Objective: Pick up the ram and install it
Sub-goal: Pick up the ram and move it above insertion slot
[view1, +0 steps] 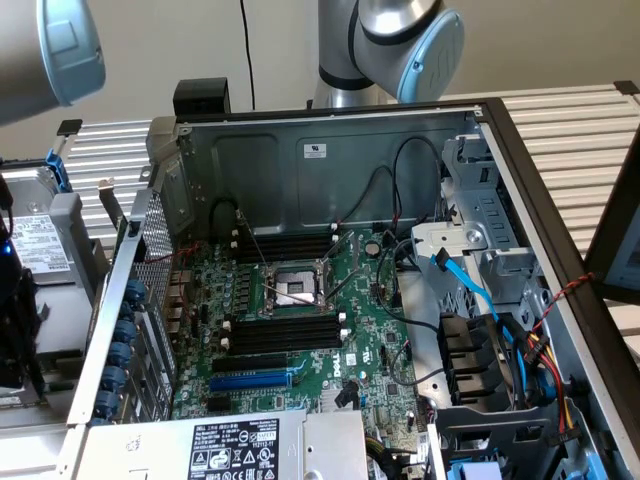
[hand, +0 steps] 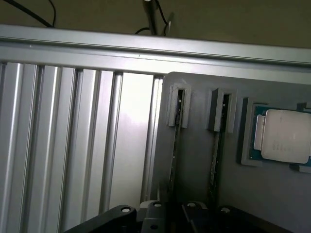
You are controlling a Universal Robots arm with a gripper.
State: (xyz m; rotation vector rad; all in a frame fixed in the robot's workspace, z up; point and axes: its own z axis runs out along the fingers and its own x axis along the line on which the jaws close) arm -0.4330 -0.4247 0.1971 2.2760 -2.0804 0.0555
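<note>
Ram (hand: 176,138) stands on edge in a slot of a grey holder (hand: 194,162), with a second stick (hand: 217,145) in the next slot just beside it; each stick's far end sits in a raised grey bracket. A CPU (hand: 285,136) lies flat in a recess of the same holder, on the far side of the second stick. The holder rests on a ribbed metal table (hand: 73,145). The gripper (hand: 172,216) hangs over the near end of the holder, its black links and grey inner parts roughly in line with the first ram stick; whether it is open or closed on anything cannot be told, nor whether it touches the stick. In the exterior view the arm (view1: 400,40) rises behind the open computer case (view1: 330,160), and another blue-capped joint (view1: 62,45) sits high at the exterior view's left, well apart from the case. Inside the case the motherboard (view1: 300,330) lies flat, with long black slots (view1: 283,333) on both sides of the bare socket (view1: 292,288) and a blue slot (view1: 250,380) nearer the camera.
</note>
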